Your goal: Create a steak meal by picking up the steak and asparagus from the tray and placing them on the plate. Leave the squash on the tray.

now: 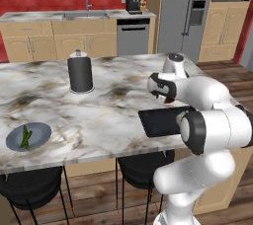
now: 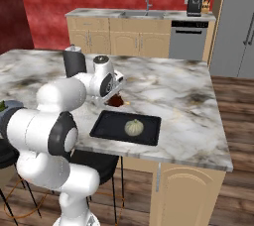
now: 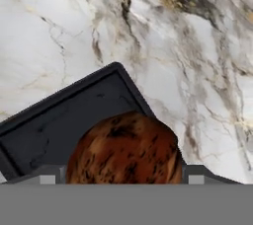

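My gripper (image 2: 115, 96) is shut on the steak (image 3: 123, 152), a reddish-brown lump that hangs just above the far left corner of the black tray (image 2: 106, 123). In the hand view the steak sits between my fingertips (image 3: 48, 178) with the tray (image 3: 54, 120) below it. The pale squash (image 2: 133, 127) lies in the middle of the tray. Far to the left, near the counter's front edge, the asparagus (image 1: 24, 137) lies on the grey-blue plate (image 1: 39, 132). From the left base view the steak (image 1: 170, 100) is mostly hidden.
A black canister (image 1: 80, 73) with a white knob stands on the marble island behind the plate. Dark stools (image 1: 29, 189) stand under the island's front edge. The sink counter and fridge are far behind.
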